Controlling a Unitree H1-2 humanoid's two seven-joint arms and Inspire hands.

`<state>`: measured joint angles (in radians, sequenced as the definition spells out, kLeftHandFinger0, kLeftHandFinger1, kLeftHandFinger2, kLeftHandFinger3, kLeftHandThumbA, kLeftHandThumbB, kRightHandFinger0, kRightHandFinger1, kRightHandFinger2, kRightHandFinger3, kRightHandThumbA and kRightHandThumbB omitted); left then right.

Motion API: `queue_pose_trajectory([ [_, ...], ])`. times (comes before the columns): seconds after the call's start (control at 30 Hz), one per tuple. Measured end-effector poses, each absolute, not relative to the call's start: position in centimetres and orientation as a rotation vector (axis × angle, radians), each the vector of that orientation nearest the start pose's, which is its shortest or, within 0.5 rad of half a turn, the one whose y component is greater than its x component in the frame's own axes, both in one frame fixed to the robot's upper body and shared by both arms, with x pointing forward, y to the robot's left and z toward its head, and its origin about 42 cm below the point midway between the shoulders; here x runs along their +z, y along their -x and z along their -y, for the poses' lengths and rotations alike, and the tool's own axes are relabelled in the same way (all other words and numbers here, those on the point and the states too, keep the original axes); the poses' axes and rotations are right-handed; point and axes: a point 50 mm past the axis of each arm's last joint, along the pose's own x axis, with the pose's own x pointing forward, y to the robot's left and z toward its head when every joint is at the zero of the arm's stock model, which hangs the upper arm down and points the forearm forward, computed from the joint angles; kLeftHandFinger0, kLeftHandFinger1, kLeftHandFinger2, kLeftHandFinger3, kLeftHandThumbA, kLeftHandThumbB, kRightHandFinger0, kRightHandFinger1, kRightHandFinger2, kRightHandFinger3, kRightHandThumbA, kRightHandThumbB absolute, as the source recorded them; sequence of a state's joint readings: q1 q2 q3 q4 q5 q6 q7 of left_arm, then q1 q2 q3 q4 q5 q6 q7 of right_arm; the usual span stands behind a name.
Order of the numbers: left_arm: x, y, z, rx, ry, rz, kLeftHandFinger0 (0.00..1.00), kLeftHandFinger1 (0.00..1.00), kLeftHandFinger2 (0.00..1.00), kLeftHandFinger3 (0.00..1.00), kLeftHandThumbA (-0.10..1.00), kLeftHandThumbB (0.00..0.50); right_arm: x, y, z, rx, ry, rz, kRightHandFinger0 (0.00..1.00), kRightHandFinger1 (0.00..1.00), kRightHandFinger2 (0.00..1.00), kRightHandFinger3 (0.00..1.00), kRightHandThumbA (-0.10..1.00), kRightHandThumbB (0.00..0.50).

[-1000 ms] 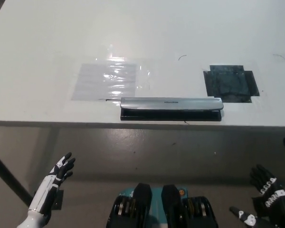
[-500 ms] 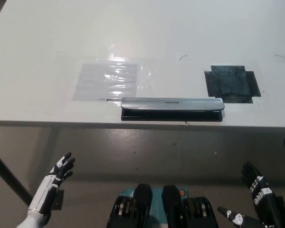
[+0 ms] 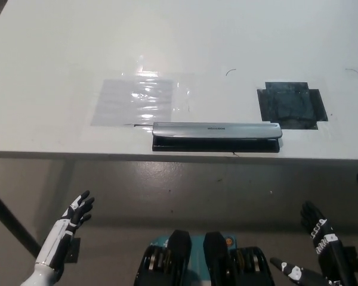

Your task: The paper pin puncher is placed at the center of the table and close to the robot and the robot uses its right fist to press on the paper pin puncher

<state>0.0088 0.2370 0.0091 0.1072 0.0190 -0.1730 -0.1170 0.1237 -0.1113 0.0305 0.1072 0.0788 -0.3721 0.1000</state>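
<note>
The puncher point(image 3: 216, 136) lies lengthwise along the near edge of the white worktop point(image 3: 59, 47), about at its middle, silver bar on a black base. Just behind its left end a clear plastic sheet point(image 3: 134, 100) lies flat; behind its right end is a dark patch point(image 3: 292, 105). The right robot hand point(image 3: 322, 238) hangs below the worktop edge at the near right, fingers apart, holding nothing, well apart from the puncher. The left robot hand point(image 3: 71, 219) rests low at the near left, fingers spread, also empty
</note>
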Motion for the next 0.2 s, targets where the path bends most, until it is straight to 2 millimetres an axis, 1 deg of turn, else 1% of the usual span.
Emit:
queue_pose_trajectory([
  [0.07, 8.41, -27.80, -29.04, -0.117, -0.259, 0.043, 1.00, 1.00, 1.00, 1.00, 1.00, 0.199, 6.14, -23.43, 24.43, 0.096, 0.040, 0.140, 1.00, 1.00, 1.00, 1.00, 1.00, 0.276],
  [0.13, 8.40, -27.80, -29.04, -0.117, -0.259, 0.043, 1.00, 1.00, 1.00, 1.00, 1.00, 0.191, 6.15, -23.43, 24.43, 0.096, 0.039, 0.141, 1.00, 1.00, 1.00, 1.00, 1.00, 0.282],
  [0.17, 8.39, -27.77, -29.05, -0.117, -0.259, 0.042, 1.00, 1.00, 1.00, 1.00, 1.00, 0.192, 6.14, -23.42, 24.42, 0.096, 0.038, 0.141, 1.00, 1.00, 1.00, 1.00, 1.00, 0.270],
  [0.2, 8.37, -27.75, -29.05, -0.117, -0.260, 0.042, 1.00, 1.00, 1.00, 1.00, 1.00, 0.187, 6.13, -23.39, 24.41, 0.096, 0.038, 0.140, 1.00, 1.00, 1.00, 1.00, 1.00, 0.268],
])
